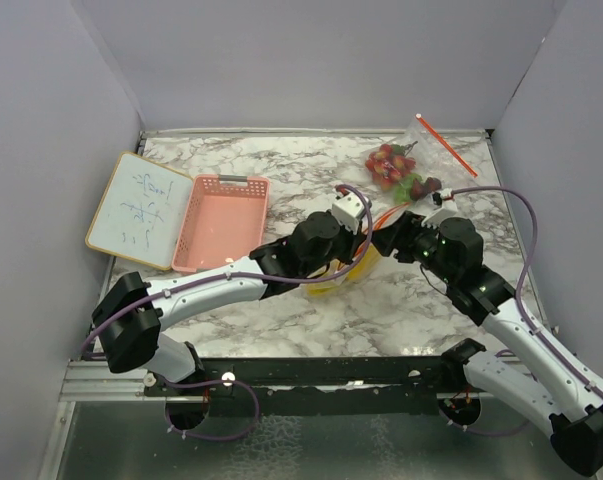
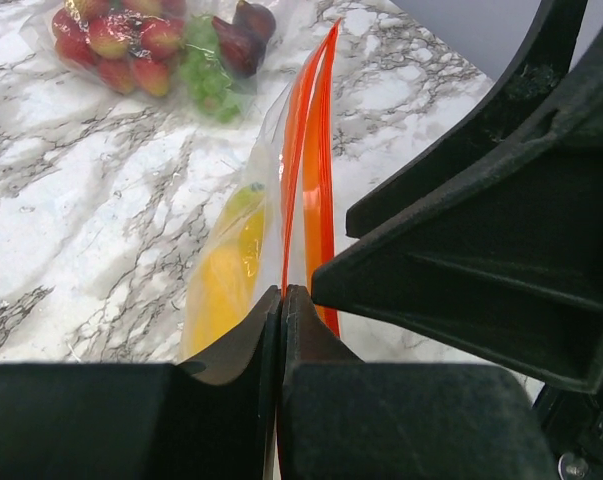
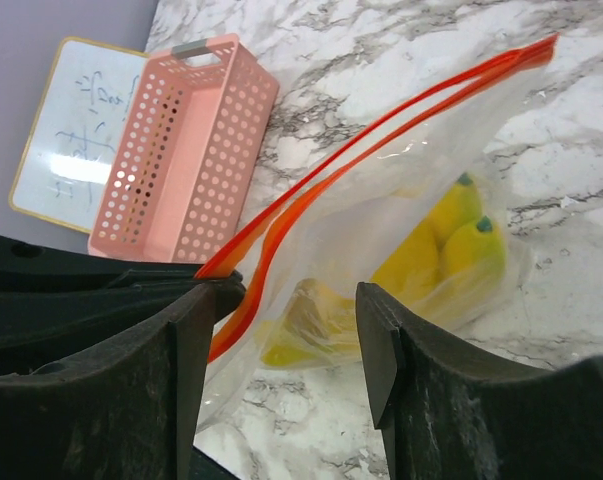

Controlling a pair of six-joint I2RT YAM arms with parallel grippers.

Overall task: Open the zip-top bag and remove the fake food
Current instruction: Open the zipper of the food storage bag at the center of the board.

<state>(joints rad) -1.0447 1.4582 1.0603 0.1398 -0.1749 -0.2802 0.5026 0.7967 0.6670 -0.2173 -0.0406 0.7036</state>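
Closest in, the left gripper is clamped right down, fingers together on one lip of the clear plastic zip-top bag, pinching it just beside the orange zip strip. From that pinch the strip runs straight ahead, away from the claw, standing on edge, with a thin gap between its two orange lips, so I'd say the mouth is started but not wide. The right gripper faces the same bag from the opposite side, jaws apart and holding nothing; the film hangs in the gap and the strip's near end sits against the finger on the basket side. That's what the next move turns on imo: the free lip is right at the right claw, so it'd have to close on it and pull crosswise to the strip's long axis, away from the left arm. The yellow plastic toy bananas sit inside, down in the belly below the strip. Further off on the grey-veined marble table lies a second clear bag of red strawberries, green grapes and dark purple pieces, well apart from both claws, and off to the left the pink slotted plastic basket beside a small whiteboard
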